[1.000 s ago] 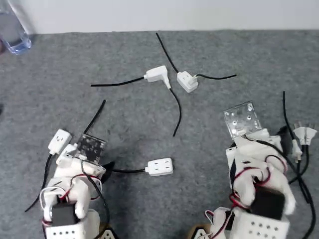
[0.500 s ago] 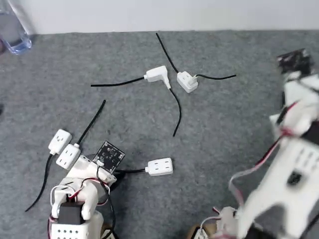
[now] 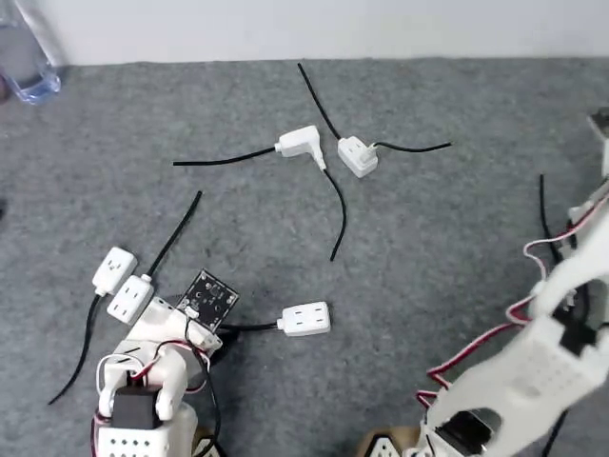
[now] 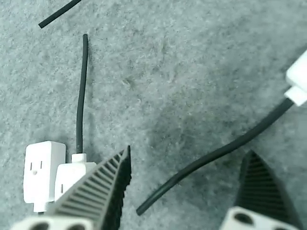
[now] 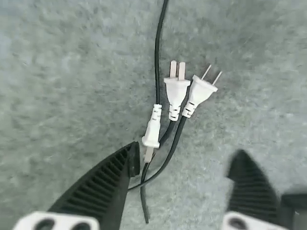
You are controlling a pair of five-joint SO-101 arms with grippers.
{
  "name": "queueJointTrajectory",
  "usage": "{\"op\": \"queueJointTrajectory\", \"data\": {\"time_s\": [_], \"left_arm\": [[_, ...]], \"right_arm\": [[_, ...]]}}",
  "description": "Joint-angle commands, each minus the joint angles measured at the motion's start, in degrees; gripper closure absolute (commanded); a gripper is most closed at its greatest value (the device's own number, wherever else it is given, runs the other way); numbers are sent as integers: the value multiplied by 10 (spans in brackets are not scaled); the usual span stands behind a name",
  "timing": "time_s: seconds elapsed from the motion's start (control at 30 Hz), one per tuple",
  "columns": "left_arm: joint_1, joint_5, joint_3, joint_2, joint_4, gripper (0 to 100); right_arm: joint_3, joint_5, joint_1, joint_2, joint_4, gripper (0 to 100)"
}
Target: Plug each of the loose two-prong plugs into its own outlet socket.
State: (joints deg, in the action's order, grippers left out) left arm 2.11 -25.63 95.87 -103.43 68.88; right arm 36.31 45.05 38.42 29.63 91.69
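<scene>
Clearly spread, the right claw (image 5: 187, 152) hung above three loose plugs (image 5: 176, 91) lying close together on the grey counter (image 5: 57, 72). The left claw (image 4: 188, 155) was spread too, near a white socket (image 4: 43, 175).

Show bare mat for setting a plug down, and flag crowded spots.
Free: grey mat between the white cube socket and the right arm; between the clear bottle and the white angled plug. Crowded: the white socket strip beside the left arm.
</scene>
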Motion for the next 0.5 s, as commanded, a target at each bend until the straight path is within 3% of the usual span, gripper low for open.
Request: {"op": "queueJointTrajectory", "data": {"time_s": [0.0, 0.47], "left_arm": [[-4, -4, -1, -6, 1, 658], [-4, -34, 3, -6, 1, 658]], "right_arm": [[81, 9, 17, 70, -12, 844], [216, 9, 19, 247, -14, 849]]}}
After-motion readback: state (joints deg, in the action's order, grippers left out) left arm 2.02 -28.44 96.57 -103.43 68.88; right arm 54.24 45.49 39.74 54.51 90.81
